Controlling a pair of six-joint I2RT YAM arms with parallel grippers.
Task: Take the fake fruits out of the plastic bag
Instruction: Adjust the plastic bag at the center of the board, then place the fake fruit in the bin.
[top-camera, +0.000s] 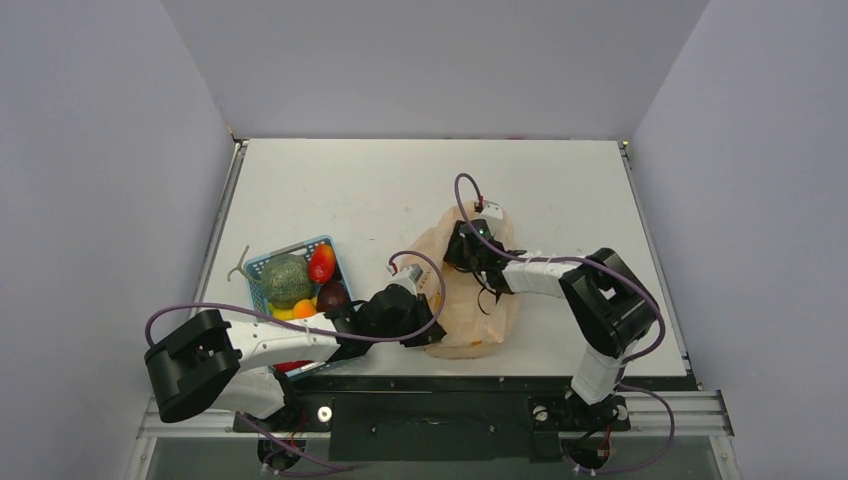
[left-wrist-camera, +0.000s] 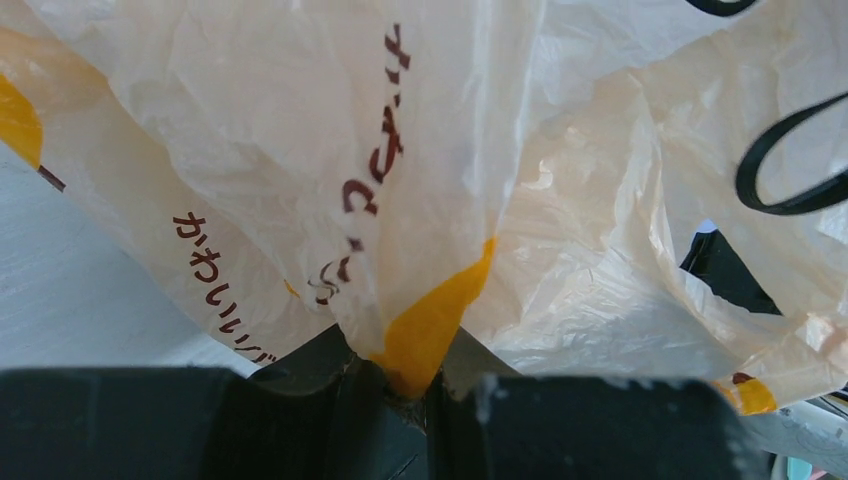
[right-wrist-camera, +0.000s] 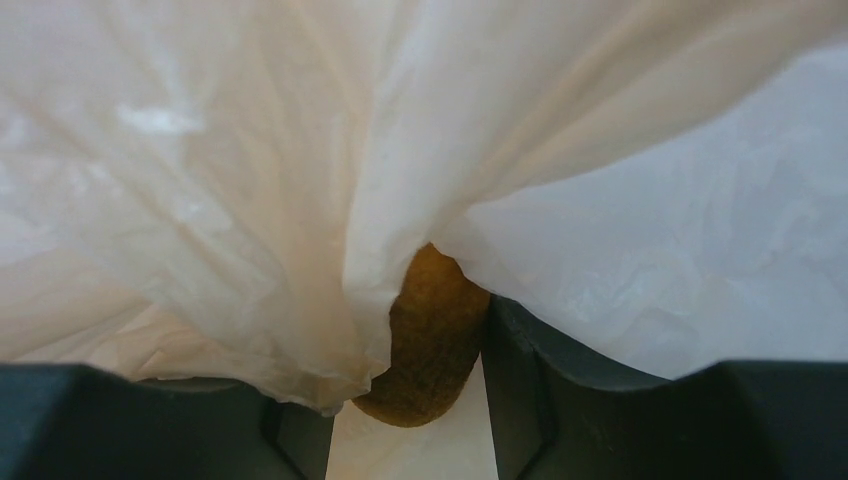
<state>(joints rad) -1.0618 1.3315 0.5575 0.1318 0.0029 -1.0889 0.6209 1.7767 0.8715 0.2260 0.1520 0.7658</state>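
Left gripper (left-wrist-camera: 405, 378) is pinching a fold of the flimsy, probably slippery plastic bag (left-wrist-camera: 280, 150), right gripper (right-wrist-camera: 425, 405) clamping the brown fruit (right-wrist-camera: 432, 320)

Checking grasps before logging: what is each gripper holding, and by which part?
The left gripper pinches a yellow-printed fold of the plastic bag. The right gripper seems to clamp a brown fruit by its sides, bag film draped over it.

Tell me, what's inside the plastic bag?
A small brown fruit shows inside the bag, held by the right hand. The crinkly film hides anything else in there.
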